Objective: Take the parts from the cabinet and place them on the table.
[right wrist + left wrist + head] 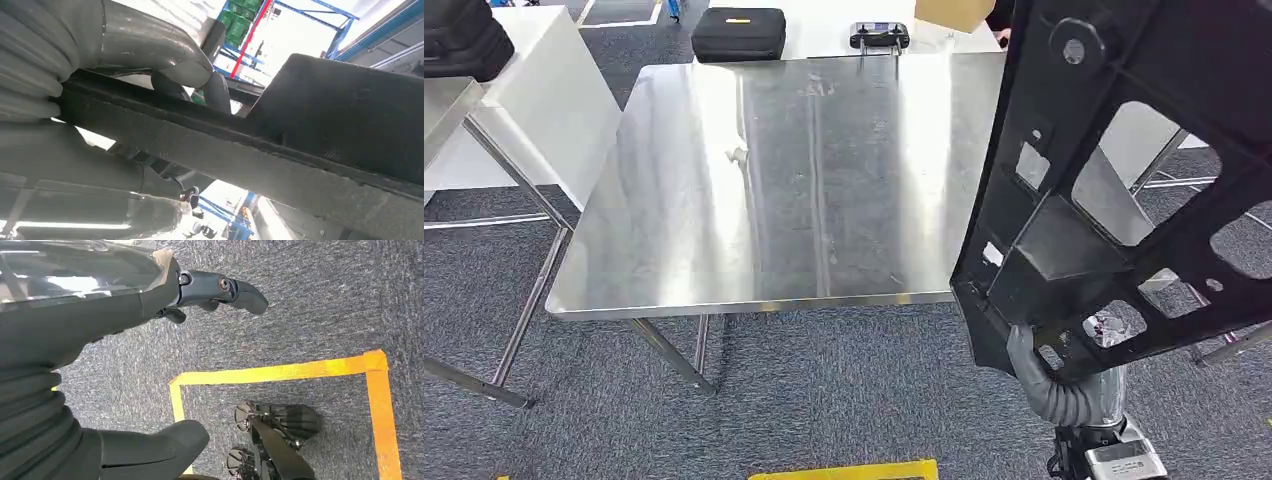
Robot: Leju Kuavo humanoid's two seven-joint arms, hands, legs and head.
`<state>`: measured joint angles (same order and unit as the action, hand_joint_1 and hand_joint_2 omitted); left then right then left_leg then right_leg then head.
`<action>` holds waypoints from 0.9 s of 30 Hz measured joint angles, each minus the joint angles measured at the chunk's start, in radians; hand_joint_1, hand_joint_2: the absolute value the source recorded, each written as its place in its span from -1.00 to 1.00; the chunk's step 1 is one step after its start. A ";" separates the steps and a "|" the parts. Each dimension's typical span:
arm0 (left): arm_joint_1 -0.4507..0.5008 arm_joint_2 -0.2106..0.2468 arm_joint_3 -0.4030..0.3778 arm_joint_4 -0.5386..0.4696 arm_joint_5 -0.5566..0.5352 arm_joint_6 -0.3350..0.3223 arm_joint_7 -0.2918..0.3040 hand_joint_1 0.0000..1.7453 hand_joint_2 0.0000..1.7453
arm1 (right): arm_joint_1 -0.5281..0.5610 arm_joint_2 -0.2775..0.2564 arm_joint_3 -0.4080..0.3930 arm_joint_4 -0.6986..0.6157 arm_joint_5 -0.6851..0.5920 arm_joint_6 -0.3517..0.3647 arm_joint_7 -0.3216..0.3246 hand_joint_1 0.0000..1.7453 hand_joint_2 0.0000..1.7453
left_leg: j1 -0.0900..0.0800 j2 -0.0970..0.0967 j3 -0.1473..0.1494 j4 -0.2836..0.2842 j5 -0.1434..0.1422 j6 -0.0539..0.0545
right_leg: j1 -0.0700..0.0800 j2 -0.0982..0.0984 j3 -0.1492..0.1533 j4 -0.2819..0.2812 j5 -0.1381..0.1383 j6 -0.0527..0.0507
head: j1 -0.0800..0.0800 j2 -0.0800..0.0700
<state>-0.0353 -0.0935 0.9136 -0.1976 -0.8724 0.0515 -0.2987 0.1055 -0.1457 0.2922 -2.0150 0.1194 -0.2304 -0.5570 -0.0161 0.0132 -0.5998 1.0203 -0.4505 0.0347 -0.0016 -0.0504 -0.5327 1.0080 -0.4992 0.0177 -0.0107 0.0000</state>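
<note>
From the head view, a square stainless steel table (774, 180) stands on grey carpet, its bare top streaked with bright reflections that make small marks on it hard to read. At the right side of this view, a large black plastic part (1114, 180) with many cut-out openings is held upright, above the floor just beside the table's right edge and overlapping that edge in the picture; its upper and right portions run off the frame, so its full shape cannot be told. The right hand (1036, 362) grips the part's lower edge, with a grey thumb curling over the rim and the remaining fingers hidden behind the plastic. Beyond the table, a black zipped case (738, 33) and a dark handheld controller (880, 36) lie on a white surface, and another dark bag (462, 40) is cut off at the upper left corner. A strip of yellow tape (854, 470) peeks in at the bottom edge. In the left wrist view, the left hand (150, 305) hangs over the carpet holding nothing, its thumb and dark fingers (235, 290) spread apart, with a yellow tape outline (280, 372) on the floor beneath it. In the right wrist view, the right hand's thumb (145, 50) presses down on a thick black bar of the part (310, 150), clamping it; the background is overexposed, showing blurred blue shelving (345, 20), green crates and a red pole.
</note>
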 joint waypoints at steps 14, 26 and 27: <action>-0.002 0.030 -0.006 -0.001 -0.015 0.027 -0.039 -1.00 1.00 | -0.088 0.013 0.002 -0.007 -0.048 0.012 0.013 1.00 1.00 | -0.004 0.000 -0.003 0.005 -0.007 0.018 | -0.007 -0.004 0.003 -0.005 0.002 0.010 | 0.000 0.000; -0.013 0.035 -0.006 -0.001 -0.018 0.051 -0.041 -1.00 1.00 | -0.086 0.032 0.003 0.019 -0.079 0.000 -0.010 1.00 1.00 | 0.030 -0.046 0.071 -0.030 -0.035 0.005 | -0.041 0.046 -0.055 0.023 0.052 0.088 | 0.008 0.000; -0.012 0.041 -0.005 -0.002 -0.018 0.055 -0.040 -1.00 1.00 | -0.088 0.036 0.005 0.022 -0.080 -0.001 -0.011 1.00 1.00 | 0.023 -0.049 0.061 -0.015 -0.050 -0.006 | -0.037 0.050 -0.047 0.005 0.037 0.080 | 0.015 0.000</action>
<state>-0.0477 -0.0523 0.9083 -0.1999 -0.8907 0.1064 -0.3391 0.0175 -0.1096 0.2968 -1.9925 0.0393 -0.2312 -0.5676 0.0070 -0.0356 -0.5392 1.0048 -0.5010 0.0287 -0.0389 -0.0003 -0.5801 1.0132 -0.4626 0.0978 0.0042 0.0000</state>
